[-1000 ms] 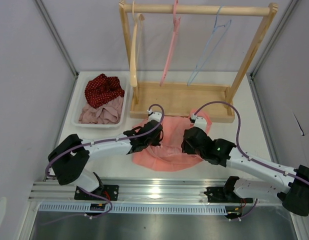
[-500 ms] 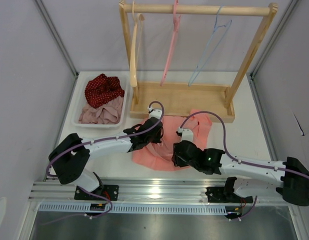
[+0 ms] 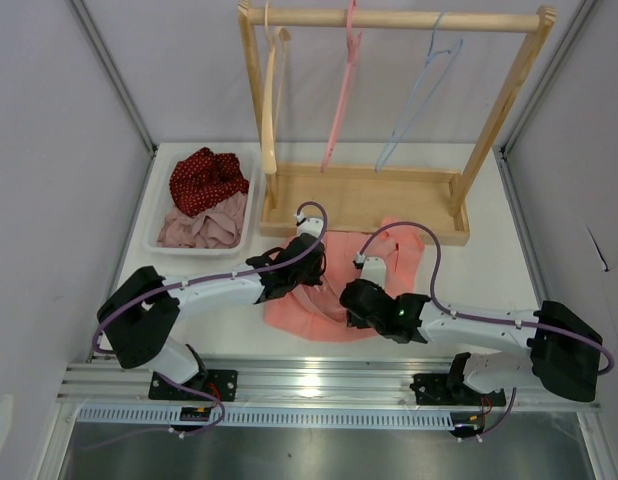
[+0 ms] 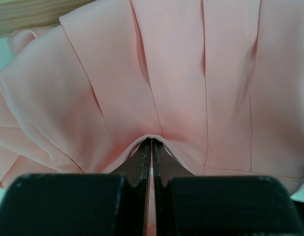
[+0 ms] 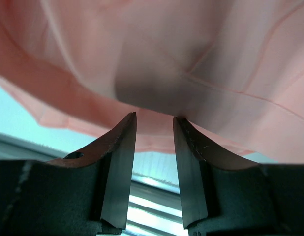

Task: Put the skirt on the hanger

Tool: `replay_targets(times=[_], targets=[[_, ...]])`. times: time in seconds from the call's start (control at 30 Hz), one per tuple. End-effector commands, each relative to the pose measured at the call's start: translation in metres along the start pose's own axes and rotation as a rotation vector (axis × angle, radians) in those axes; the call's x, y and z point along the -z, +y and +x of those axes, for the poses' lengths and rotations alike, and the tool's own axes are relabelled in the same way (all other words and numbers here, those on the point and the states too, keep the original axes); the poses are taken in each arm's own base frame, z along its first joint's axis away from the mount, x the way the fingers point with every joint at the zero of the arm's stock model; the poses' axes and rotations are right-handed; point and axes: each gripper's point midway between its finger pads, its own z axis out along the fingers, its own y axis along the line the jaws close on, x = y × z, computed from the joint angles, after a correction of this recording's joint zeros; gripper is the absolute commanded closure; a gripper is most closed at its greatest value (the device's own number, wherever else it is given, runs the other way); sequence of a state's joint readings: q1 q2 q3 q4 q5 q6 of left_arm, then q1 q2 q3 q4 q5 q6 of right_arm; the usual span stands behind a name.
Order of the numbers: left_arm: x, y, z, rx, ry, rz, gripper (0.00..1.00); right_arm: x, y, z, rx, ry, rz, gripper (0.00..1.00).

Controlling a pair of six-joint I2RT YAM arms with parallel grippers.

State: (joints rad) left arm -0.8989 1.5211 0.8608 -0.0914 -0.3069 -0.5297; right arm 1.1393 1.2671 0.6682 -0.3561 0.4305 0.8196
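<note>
The salmon-pink pleated skirt (image 3: 309, 310) lies spread on the table in front of the wooden rack. My left gripper (image 3: 307, 258) is shut on a fold of the skirt (image 4: 191, 88) near its middle; the fabric peaks over the pinched fingertips (image 4: 142, 157). My right gripper (image 3: 347, 300) is open, its tips at the skirt's (image 5: 191, 59) near edge, with cloth just above the fingers (image 5: 120, 147) and none between them. The pale blue hanger (image 3: 419, 95) hangs at the right of the rack's rail, apart from both grippers.
A wooden rack (image 3: 364, 200) stands behind the skirt, with a pink hanger (image 3: 341, 90) and a wooden hanger (image 3: 269, 100) on its rail. A white tray (image 3: 154, 215) at back left holds a red dotted cloth (image 3: 204, 178) and a mauve cloth (image 3: 204, 228).
My right gripper has swung left and nearer, from the skirt's right side to its near middle edge. The skirt's right corner now lies uncovered. My left gripper has stayed put.
</note>
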Motion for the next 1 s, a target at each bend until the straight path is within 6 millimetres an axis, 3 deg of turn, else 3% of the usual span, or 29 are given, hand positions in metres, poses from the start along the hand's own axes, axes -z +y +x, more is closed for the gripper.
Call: replay_targets(times=[0.0,0.17,0.33,0.47,0.6,0.7,0.73,0.77,0.9,0.97], targets=[[-0.001,0.001,-0.018,0.012,-0.047,-0.006,0.94,0.005,-0.028,-0.035,-0.078,-0.125,0.109,0.58],[-0.005,0.003,-0.015,0.017,-0.041,-0.01,0.94,0.012,-0.052,-0.063,-0.064,-0.168,0.167,0.56],[-0.009,0.004,-0.009,0.024,-0.029,-0.01,0.94,0.005,-0.077,-0.085,-0.074,-0.186,0.217,0.55],[-0.013,0.003,-0.008,0.024,-0.025,-0.006,0.94,0.005,-0.073,-0.094,-0.054,-0.195,0.201,0.49],[-0.019,0.004,-0.005,0.021,-0.009,-0.005,0.94,-0.008,-0.075,-0.088,-0.032,-0.162,0.211,0.46],[-0.022,0.006,-0.007,0.035,-0.011,-0.01,0.94,-0.018,-0.08,-0.086,-0.024,-0.151,0.23,0.54],[-0.023,0.009,-0.009,0.042,-0.014,-0.016,0.94,-0.019,-0.083,-0.088,-0.025,-0.15,0.245,0.64],[-0.023,0.011,-0.009,0.049,-0.013,-0.019,0.94,-0.021,-0.088,-0.089,-0.028,-0.148,0.257,0.66],[-0.024,0.018,-0.013,0.064,-0.016,-0.034,0.94,-0.017,-0.106,-0.104,-0.072,-0.161,0.28,0.69],[-0.024,0.02,-0.015,0.07,-0.019,-0.037,0.94,-0.014,-0.106,-0.108,-0.066,-0.159,0.265,0.69]])
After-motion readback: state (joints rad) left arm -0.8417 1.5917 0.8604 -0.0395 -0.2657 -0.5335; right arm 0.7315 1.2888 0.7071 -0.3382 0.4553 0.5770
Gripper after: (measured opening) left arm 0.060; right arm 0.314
